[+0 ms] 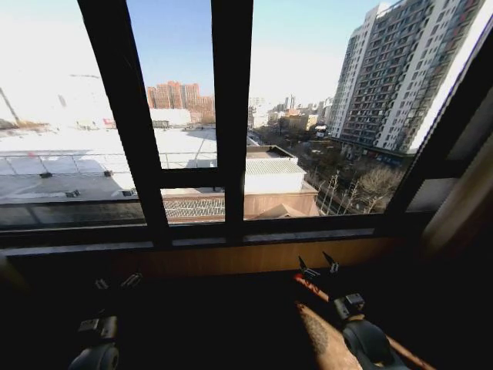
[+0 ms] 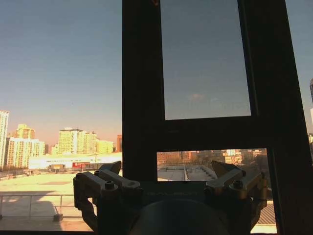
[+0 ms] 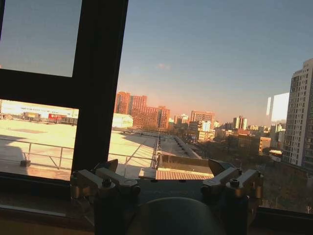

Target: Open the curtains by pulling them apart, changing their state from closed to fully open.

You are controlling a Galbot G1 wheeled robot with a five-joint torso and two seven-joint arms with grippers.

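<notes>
The curtains are out of the way; the glass ahead is uncovered across the whole window (image 1: 185, 92). My left gripper (image 1: 117, 282) hangs low in the shadow below the sill, open and holding nothing. In the left wrist view the left gripper (image 2: 168, 171) points at the dark centre bar with its fingers (image 2: 108, 171) spread wide. My right gripper (image 1: 319, 266) sits just under the sill to the right of centre, also open. In the right wrist view the right gripper (image 3: 164, 170) faces the pane with nothing between its fingers.
Thick black window frame bars (image 1: 231, 116) split the glass into panes. A wooden sill (image 1: 254, 256) runs below them. A dull brown drape (image 1: 462, 204) hangs at the far right edge, beside the slanted frame post (image 1: 443, 146). The floor area below the sill is dark.
</notes>
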